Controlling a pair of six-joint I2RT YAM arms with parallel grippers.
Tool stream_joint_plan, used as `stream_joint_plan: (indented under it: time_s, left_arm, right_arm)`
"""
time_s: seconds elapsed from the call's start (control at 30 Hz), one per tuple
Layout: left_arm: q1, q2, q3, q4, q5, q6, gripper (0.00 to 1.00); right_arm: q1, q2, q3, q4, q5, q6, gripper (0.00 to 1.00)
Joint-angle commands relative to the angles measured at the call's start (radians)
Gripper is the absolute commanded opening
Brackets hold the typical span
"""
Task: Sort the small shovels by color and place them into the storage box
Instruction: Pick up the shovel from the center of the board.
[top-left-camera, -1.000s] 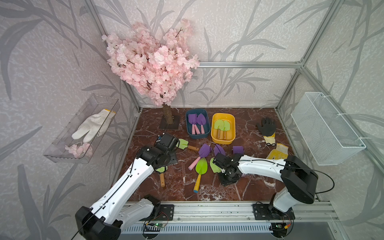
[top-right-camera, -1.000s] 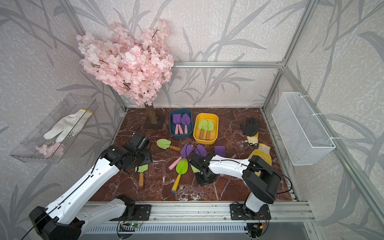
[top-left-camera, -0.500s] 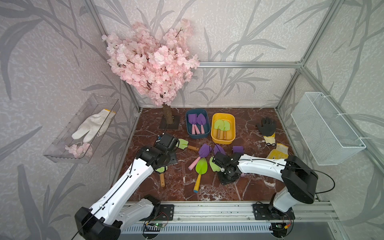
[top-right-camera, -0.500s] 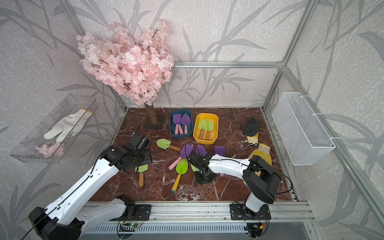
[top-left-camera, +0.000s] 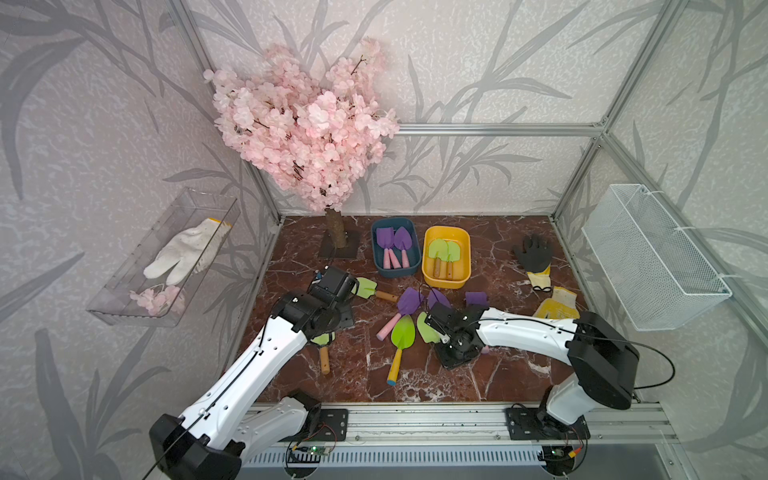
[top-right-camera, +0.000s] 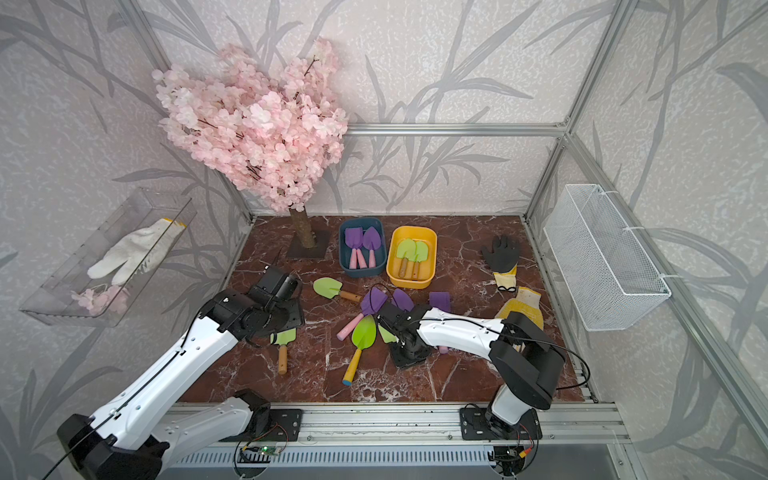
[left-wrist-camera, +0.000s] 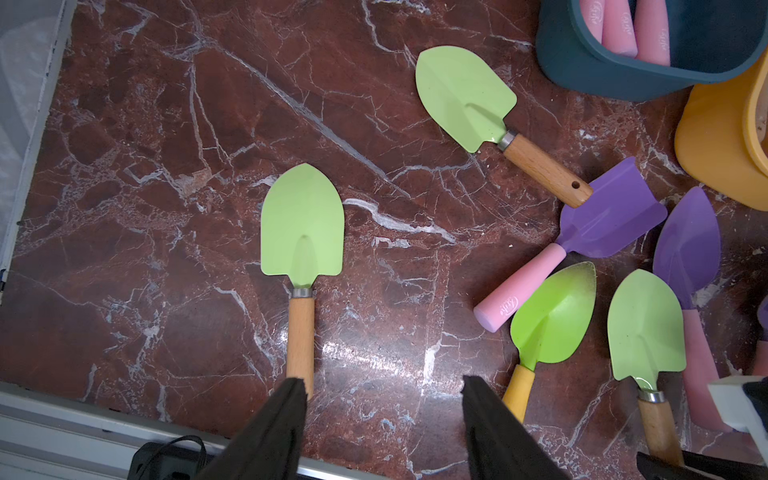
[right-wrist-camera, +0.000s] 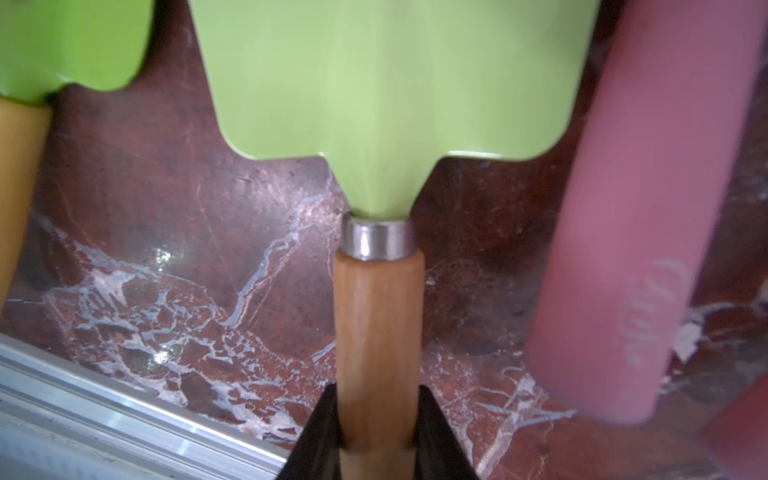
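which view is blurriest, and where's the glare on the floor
Right wrist view: the softest, with the pink handle and the green shovel blade smeared at close range; only the metal ferrule is fairly crisp. Left wrist view: sharp, with a white glare patch on the marble floor. Both top views: evenly lit and sharp throughout.
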Motion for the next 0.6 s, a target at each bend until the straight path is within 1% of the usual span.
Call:
stream_joint_plan:
  time_s: [0.0, 0.17, 0.3, 0.43, 0.47, 0.57]
  left_arm:
    - [0.004, -0.019, -0.003, -0.011, -0.006, 0.009, 0.63]
    - [0.004, -0.013, 0.005, -0.011, -0.005, 0.011, 0.63]
    - [0.003, -0.006, 0.011, -0.006, -0.001, 0.008, 0.63]
    - [0.003, -0.003, 0.019, -0.008, -0.003, 0.008, 0.63]
    - [0.003, -0.006, 0.019, -0.01, -0.006, 0.008, 0.63]
    - [0.004, -0.006, 0.018, -0.011, -0.01, 0.006, 0.63]
  right_arm:
    - [0.011, -0.071, 0.037, -0.053, 0.002, -0.004, 0.24]
    - [0.009, -0.139, 0.11, -0.12, 0.011, 0.001, 0.23]
    - [-0.008, -0.16, 0.199, -0.168, 0.028, 0.01, 0.23]
    - [-0.073, -0.179, 0.3, -0.178, 0.03, 0.03, 0.23]
    - [-0.094, -0.182, 0.325, -0.172, 0.033, 0.062, 0.23]
    - [-0.169, -0.156, 0.415, -0.176, 0.025, 0.07, 0.23]
